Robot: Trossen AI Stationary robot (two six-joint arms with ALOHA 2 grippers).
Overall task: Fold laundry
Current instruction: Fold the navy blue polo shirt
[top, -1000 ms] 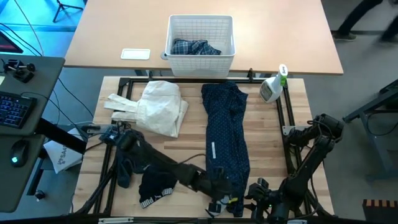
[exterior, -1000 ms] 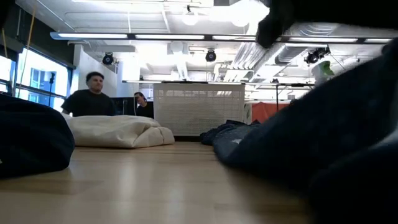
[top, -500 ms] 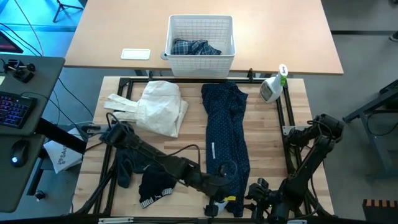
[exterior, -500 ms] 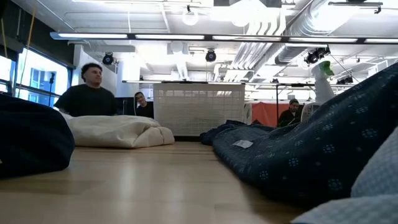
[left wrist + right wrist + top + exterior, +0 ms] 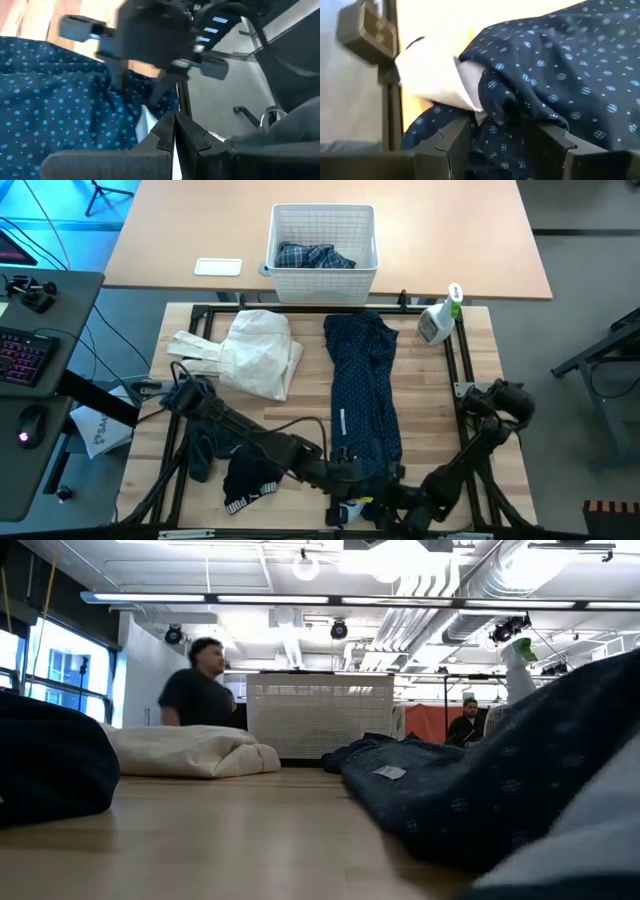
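The navy shirt with tiny white dots (image 5: 362,395) lies lengthwise from the far middle of the table to its near edge. My left gripper (image 5: 358,478) is shut on its near end, where the white inner side (image 5: 147,120) shows. My right gripper (image 5: 390,485) is open just to the right of it, one finger (image 5: 455,145) on each side of a bunched navy fold (image 5: 520,115). A cream garment (image 5: 252,350) lies at the far left. Small black pieces (image 5: 250,475) lie near left. The plaid shirt (image 5: 315,256) sits in the white basket (image 5: 322,272). My left gripper pinches the shirt's near end (image 5: 150,125) between its two shut fingers (image 5: 165,131), slanting down from the table's left. That end is raised off the table, and the rest of the shirt lies flat. My right gripper's fingers flank the raised fold; I cannot tell whether they touch it.
A spray bottle (image 5: 437,320) stands at the far right corner of the work frame. A flat white object (image 5: 218,267) lies on the far table beside the basket. A person (image 5: 200,690) moves in the room behind. Bare wood (image 5: 440,400) shows right of the shirt.
My left gripper has risen and rolled, lifting the shirt's near end off the table while the far part stayed flat. My right gripper has come down and moved left toward that raised end, turning as it went.
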